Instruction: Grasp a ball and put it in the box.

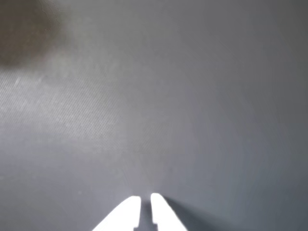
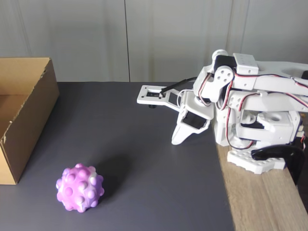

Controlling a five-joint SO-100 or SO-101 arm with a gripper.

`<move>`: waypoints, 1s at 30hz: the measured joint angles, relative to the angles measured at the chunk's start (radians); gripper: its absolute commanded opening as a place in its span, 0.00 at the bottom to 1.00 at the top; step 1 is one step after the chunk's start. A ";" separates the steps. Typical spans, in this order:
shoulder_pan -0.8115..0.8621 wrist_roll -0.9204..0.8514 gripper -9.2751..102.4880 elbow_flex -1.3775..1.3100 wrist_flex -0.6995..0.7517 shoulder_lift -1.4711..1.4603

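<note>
The ball [image 2: 79, 187], purple and pink with rounded bumps, lies on the dark mat near the front left in the fixed view. The brown cardboard box [image 2: 34, 113] stands open at the left edge, behind and to the left of the ball. My white gripper [image 2: 177, 140] hangs folded close to the arm's base on the right, tips pointing nearly level over the mat, far from the ball. In the wrist view the gripper [image 1: 146, 198] shows two white fingertips almost touching, with nothing between them, over bare grey mat.
The dark grey mat [image 2: 144, 144] covers most of the surface. A strip of bare wooden table [image 2: 260, 202] runs along the right, where the arm's base [image 2: 255, 161] is clamped. A pale wall stands behind.
</note>
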 measured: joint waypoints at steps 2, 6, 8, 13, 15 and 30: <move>0.000 0.000 0.11 0.000 0.000 0.000; 0.000 0.000 0.11 0.000 0.000 0.000; 0.000 0.000 0.11 0.000 0.000 0.000; 0.000 0.000 0.11 0.000 0.000 0.000; 0.000 0.000 0.11 0.000 0.000 0.000; 0.028 -0.032 0.12 -0.002 0.006 0.000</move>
